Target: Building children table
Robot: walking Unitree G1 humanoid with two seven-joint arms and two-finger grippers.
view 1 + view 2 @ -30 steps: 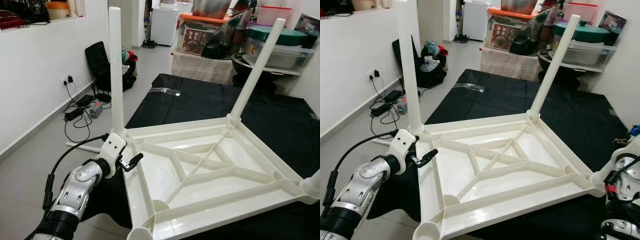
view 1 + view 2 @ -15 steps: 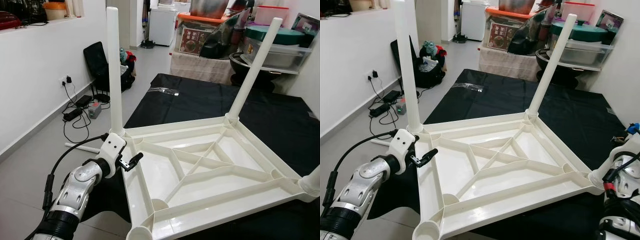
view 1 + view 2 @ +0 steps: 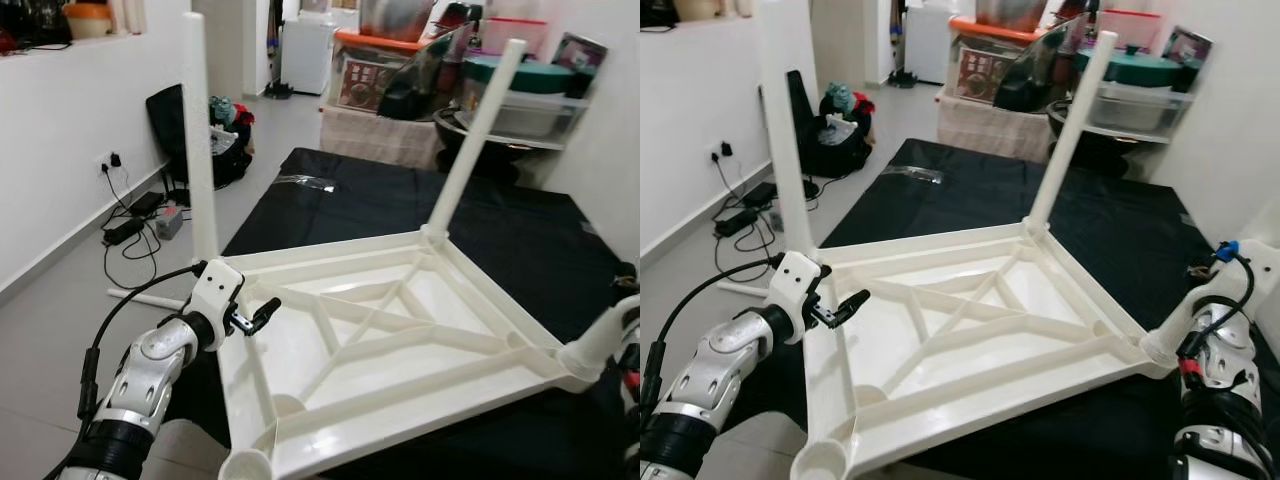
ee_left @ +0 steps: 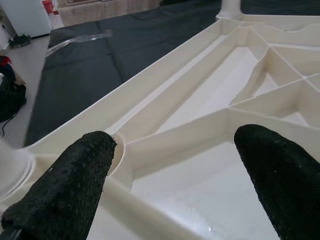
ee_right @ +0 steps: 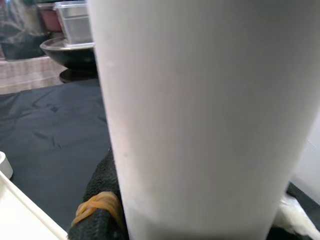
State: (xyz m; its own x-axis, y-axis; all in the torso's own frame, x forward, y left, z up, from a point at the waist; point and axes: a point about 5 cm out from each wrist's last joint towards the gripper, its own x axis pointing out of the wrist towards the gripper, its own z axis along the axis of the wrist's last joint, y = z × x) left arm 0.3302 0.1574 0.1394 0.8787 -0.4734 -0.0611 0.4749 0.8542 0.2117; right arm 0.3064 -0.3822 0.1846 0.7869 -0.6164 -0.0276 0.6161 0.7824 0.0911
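A white plastic children's table [image 3: 330, 262] lies upside down on a black cloth [image 3: 520, 230]. One leg [image 3: 200, 150] stands upright at its far left corner and a second leg [image 3: 470, 140] at the far corner. A third leg [image 3: 600, 345] stands slanted in the right corner socket, and my right gripper [image 3: 1220, 318] is shut around it; one black finger [image 5: 100, 200] with an orange band presses on it. The near left socket [image 3: 245, 467] is empty. My left gripper [image 3: 255, 315] hangs open over the table's left rim [image 4: 100, 117], near the left leg's base.
Another white leg [image 3: 145, 298] lies on the grey floor left of the table. Cables and a power strip [image 3: 130, 225] run along the left wall, with a black bag [image 3: 170, 120] beyond. Boxes, bins and a metal bowl [image 3: 480, 125] crowd the back.
The camera has turned a little to the right, so the whole scene sits further left and my right arm shows more. My right gripper keeps its place on the leg, but my left one has moved a little further in over the table.
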